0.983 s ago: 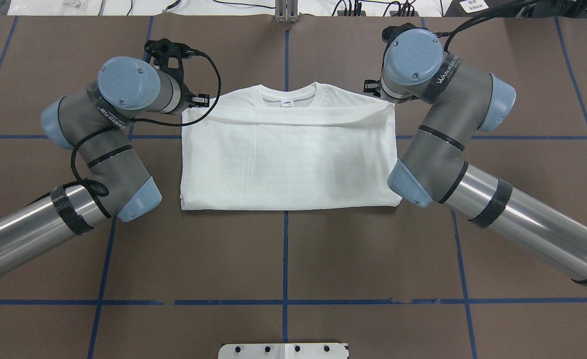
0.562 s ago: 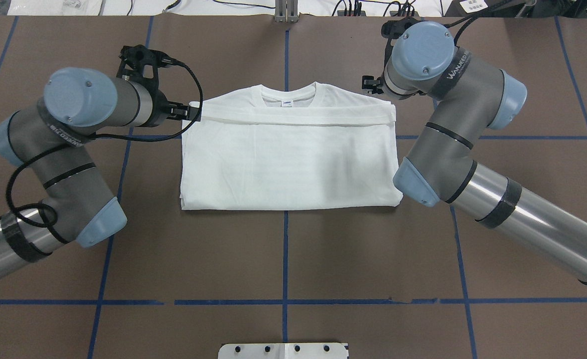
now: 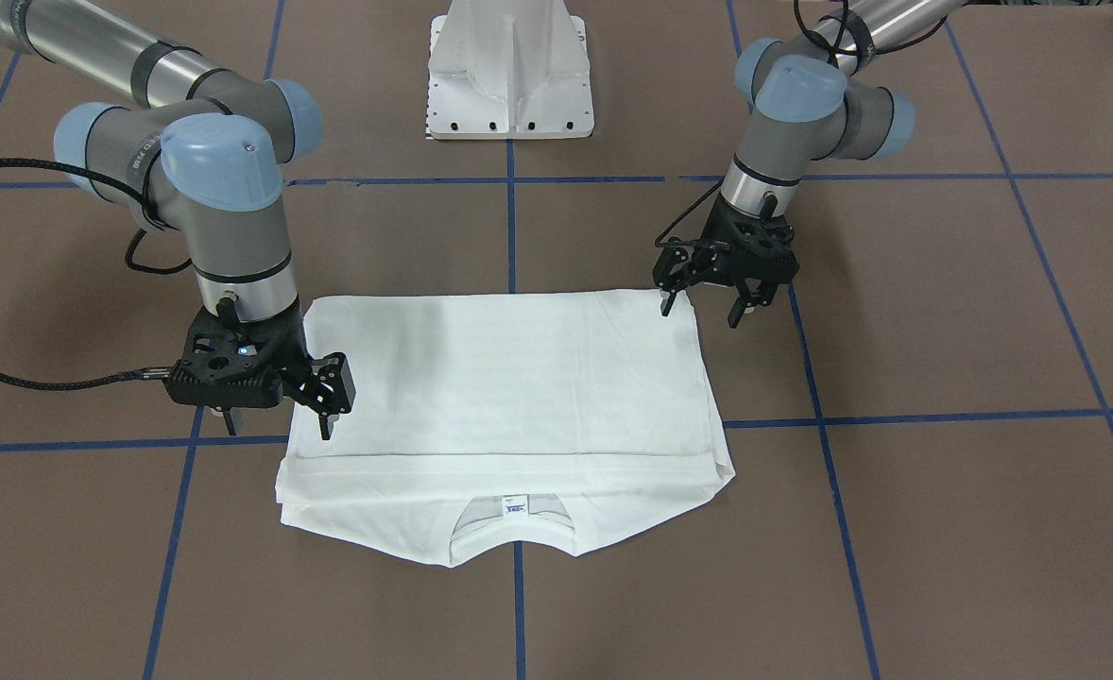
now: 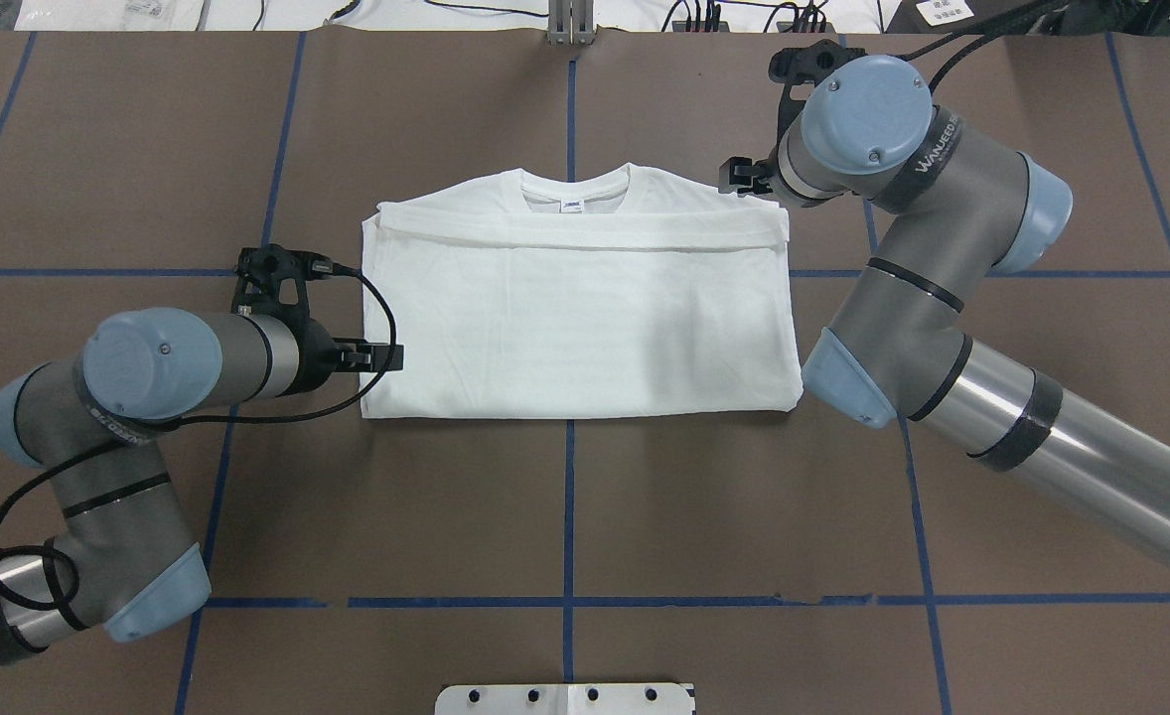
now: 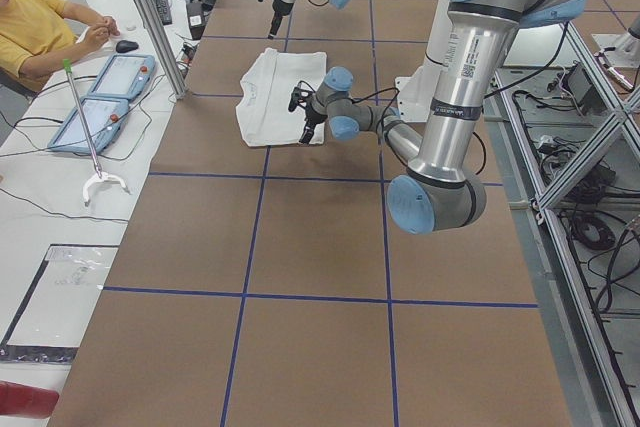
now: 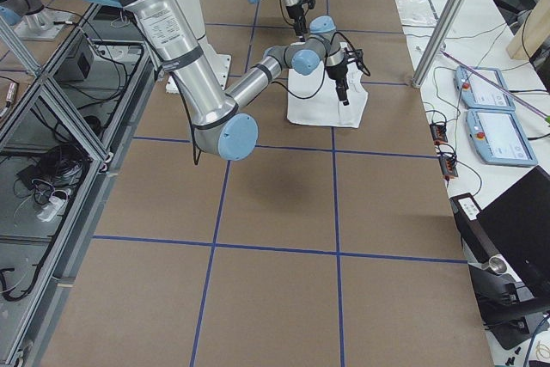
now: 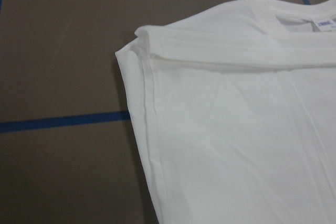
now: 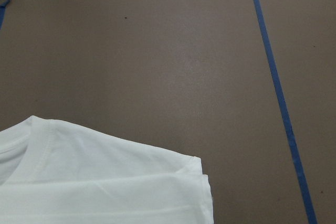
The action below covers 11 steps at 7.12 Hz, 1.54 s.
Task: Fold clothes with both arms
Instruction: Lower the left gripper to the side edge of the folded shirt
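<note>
The white T-shirt [image 4: 575,308] lies folded into a rectangle on the brown table, with its collar and label [image 4: 572,205] at the far edge; no printed text shows. My left gripper [image 4: 386,355] is open and empty at the shirt's left edge, near its near-left corner. In the front view it [image 3: 703,307] hovers just above that corner. My right gripper [image 4: 739,179] is open and empty at the shirt's far-right corner; in the front view it [image 3: 278,411] straddles the shirt's edge. The left wrist view shows the shirt's stacked left edge [image 7: 152,145]. The right wrist view shows the shoulder corner [image 8: 157,182].
The white metal pedestal [image 3: 509,71] stands at the robot's side of the table. Blue tape lines [image 4: 567,516] cross the brown surface. An operator in yellow [image 5: 30,17] sits beyond the far edge with control tablets [image 5: 105,92]. Cables lie along that edge [image 4: 704,12].
My left arm has swung from the shirt's far-left corner back along its left edge to the near-left corner. My right gripper stays near the far-right corner. The folded-over band now lies flat.
</note>
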Tool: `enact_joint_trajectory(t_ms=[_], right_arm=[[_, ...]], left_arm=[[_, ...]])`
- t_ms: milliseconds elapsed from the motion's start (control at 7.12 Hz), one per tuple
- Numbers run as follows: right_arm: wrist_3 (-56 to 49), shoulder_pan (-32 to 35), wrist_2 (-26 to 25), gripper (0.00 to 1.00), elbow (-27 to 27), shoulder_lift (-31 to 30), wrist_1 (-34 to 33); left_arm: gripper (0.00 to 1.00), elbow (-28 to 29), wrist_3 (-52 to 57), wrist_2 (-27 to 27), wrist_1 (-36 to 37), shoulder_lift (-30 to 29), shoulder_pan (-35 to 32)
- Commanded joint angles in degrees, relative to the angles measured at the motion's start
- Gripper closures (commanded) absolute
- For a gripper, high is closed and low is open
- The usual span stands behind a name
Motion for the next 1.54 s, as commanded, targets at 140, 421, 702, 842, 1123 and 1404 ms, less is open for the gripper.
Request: enact_joint_trajectory(t_ms=[140,421,702,842,1123,1404], right_arm=[[0.0,-0.2,-0.1,0.00,0.0,0.0,0.3],[0.0,-0.2,-0.1,0.00,0.0,0.0,0.3],[0.0,-0.2,-0.2,0.00,-0.1,0.0,0.3],[0.0,-0.3,-0.3,0.00,-0.1,0.0,0.3],[0.1,-0.6,-0.3,0.00,-0.1,0.0,0.3],[0.9,-1.0,-0.4,0.00,0.0,0.1,0.3]], left_arm=[[0.34,0.3,-1.4,0.9,-0.8,0.2,2.6],[0.63,0.3,-1.5,0.8,-0.7,0.1,2.7],[0.62,0.4,-1.4,0.8,-0.8,0.1,3.3],[0.62,0.3,-1.4,0.8,-0.7,0.1,3.4],[1.00,-0.4,-1.4,0.9,-0.7,0.4,3.3],[1.00,-0.5,-0.5,0.5,-0.7,1.1,2.7]])
